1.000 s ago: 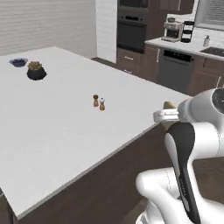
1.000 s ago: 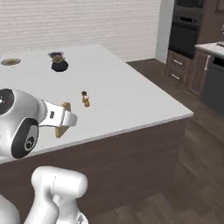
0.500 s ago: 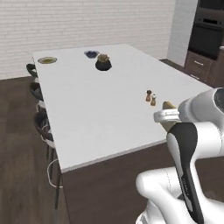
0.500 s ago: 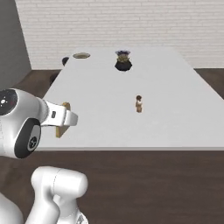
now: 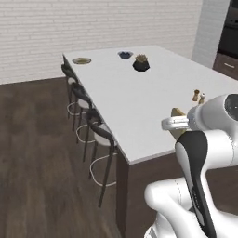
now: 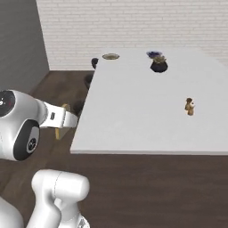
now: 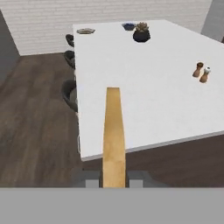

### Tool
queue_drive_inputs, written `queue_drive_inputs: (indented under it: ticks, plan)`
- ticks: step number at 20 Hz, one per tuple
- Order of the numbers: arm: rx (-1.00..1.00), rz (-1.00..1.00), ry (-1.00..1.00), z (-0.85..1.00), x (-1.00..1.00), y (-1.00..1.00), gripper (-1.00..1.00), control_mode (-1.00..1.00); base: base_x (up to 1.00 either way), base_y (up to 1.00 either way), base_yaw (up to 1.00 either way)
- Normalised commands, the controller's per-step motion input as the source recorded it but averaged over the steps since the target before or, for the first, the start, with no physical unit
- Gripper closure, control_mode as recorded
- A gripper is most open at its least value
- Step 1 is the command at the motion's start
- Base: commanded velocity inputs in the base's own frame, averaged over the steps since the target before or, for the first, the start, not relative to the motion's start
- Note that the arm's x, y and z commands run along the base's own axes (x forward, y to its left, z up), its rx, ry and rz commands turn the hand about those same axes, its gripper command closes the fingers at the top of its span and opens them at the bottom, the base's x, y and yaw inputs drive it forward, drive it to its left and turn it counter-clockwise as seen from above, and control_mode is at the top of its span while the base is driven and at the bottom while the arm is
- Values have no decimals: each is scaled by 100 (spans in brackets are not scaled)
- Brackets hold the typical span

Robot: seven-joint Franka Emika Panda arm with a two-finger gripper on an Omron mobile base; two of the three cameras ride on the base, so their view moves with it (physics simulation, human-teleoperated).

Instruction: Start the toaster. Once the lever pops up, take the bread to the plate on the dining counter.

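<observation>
Ahead of the claw (image 7: 113, 181) stretches the big white bench (image 7: 140, 83), with dark stools (image 5: 90, 116) lined up along one side. At its far end, well away from the claw, sits the plate (image 7: 85, 31), near a black pot (image 7: 141, 34) with a plant. Two small shakers (image 7: 201, 72) stand nearer. The claw is squeezed shut on the bread (image 7: 113, 135), holding it edge-on.

I see the dining counter (image 5: 135, 107), a white slab over a dark wood floor (image 5: 37, 153). At its far end, toward 12 o'clock, lie the plate (image 5: 82, 60), a blue bowl (image 5: 124, 55) and a dark plant pot (image 5: 141, 63). At 3 o'clock stand two small shakers (image 5: 199, 96). Stools (image 5: 93, 125) line its 9 o'clock edge.
</observation>
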Motion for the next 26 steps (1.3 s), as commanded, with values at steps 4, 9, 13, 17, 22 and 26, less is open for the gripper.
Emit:
queue_drive_inputs:
  ticks: [4, 9, 13, 17, 22, 26]
  plan:
    - [0, 0, 0, 0, 0, 0, 100, 100, 2, 100, 1]
    - [0, 0, 0, 0, 0, 0, 100, 100, 14, 100, 2]
    - [0, 0, 0, 0, 0, 0, 100, 100, 20, 100, 3]
    - [0, 0, 0, 0, 0, 0, 100, 100, 57, 100, 1]
    - [0, 0, 0, 0, 0, 0, 100, 100, 95, 87, 0]
    - [0, 0, 0, 0, 0, 0, 100, 100, 100, 68, 0]
